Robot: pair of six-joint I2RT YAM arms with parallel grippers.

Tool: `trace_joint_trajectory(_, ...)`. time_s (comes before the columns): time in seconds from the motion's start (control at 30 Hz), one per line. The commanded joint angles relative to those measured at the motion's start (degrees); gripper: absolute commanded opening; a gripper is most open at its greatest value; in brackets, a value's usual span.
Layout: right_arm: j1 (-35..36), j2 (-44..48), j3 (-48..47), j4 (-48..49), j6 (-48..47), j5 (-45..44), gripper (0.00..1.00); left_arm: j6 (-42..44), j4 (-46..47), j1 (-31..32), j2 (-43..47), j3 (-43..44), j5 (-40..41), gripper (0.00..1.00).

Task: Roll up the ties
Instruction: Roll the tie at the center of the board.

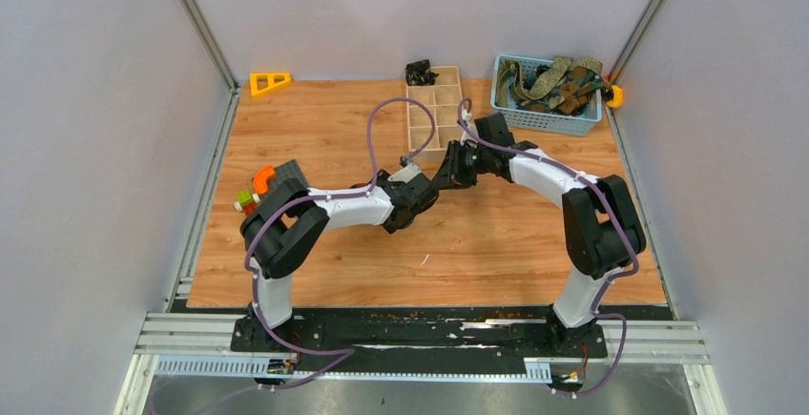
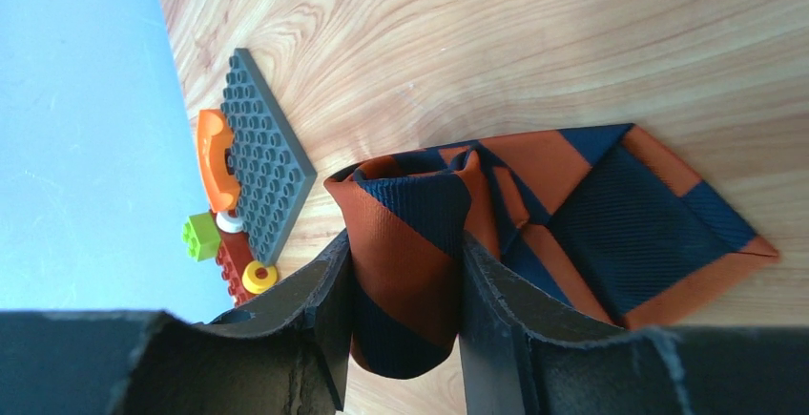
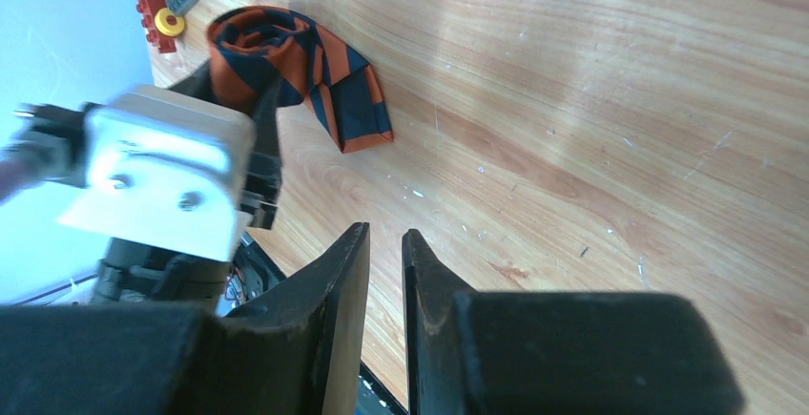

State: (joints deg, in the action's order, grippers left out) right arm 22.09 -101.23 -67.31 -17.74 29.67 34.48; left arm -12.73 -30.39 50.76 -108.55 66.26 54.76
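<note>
An orange and dark navy striped tie (image 2: 611,224) lies on the wooden table, its wide end flat and the rest wound into a loose roll (image 3: 258,38). My left gripper (image 2: 405,243) is around that roll, one finger on each side of it. My right gripper (image 3: 386,238) hovers over bare wood a little way from the tie, its jaws a narrow gap apart with nothing between them. In the top view both grippers (image 1: 434,181) meet mid-table and hide the tie. More olive-green and brown patterned ties (image 1: 553,81) fill the blue basket (image 1: 547,121).
A wooden compartment tray (image 1: 434,114) stands behind the grippers, with a dark bundle (image 1: 420,72) at its far end. A grey studded baseplate (image 2: 262,148) and toy bricks (image 2: 205,234) sit at the table's left edge. A yellow triangle (image 1: 270,81) lies back left.
</note>
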Motion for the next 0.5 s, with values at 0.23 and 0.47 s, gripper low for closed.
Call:
trace_joint_trajectory(0.23, -1.8, 5.0, 2.2, -0.5, -1.6, -0.8, 0.2, -3.5, -0.9, 2.3, -4.8, 3.5, -8.3, 0.49)
trace_joint_trajectory(0.47, -2.0, 5.2, 2.6, -0.4, -1.7, -0.6, 0.2, -3.9, 0.3, 2.3, -4.3, 4.1, -14.6, 0.56)
